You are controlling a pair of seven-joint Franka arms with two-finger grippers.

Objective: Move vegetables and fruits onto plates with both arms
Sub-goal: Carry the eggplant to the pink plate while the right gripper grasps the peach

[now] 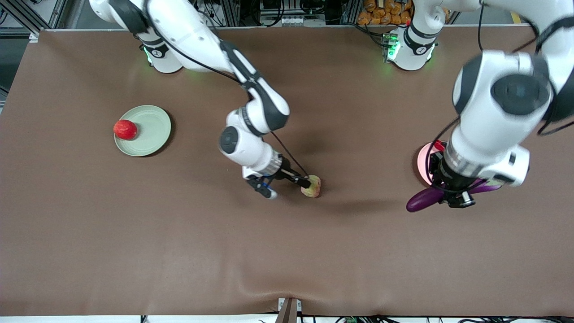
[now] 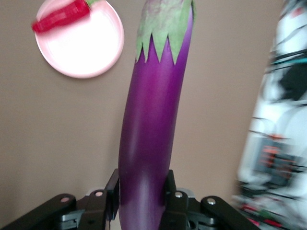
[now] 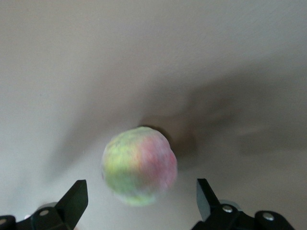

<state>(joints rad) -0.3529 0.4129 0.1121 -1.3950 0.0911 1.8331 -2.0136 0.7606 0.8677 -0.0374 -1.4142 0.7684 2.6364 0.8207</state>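
Note:
My left gripper (image 1: 450,194) is shut on the purple eggplant (image 1: 420,200) and holds it in the air over the table, beside the pink plate's (image 1: 423,162) edge. In the left wrist view its jaws (image 2: 142,197) clamp the eggplant (image 2: 148,124) around its middle. The red chili (image 2: 60,18) lies on the pink plate (image 2: 84,55). My right gripper (image 1: 289,185) is open, low over the table's middle, with the yellow-green fruit (image 1: 312,186) on the table just ahead of its fingers. In the right wrist view that fruit (image 3: 139,165) sits between the open fingertips (image 3: 74,201). The red-orange fruit (image 1: 125,129) rests on the green plate's (image 1: 150,130) rim.
The brown table cover (image 1: 179,251) runs bare along the side nearest the front camera. The left arm's big wrist hides most of the pink plate in the front view. The arm bases (image 1: 410,49) stand at the table's top edge.

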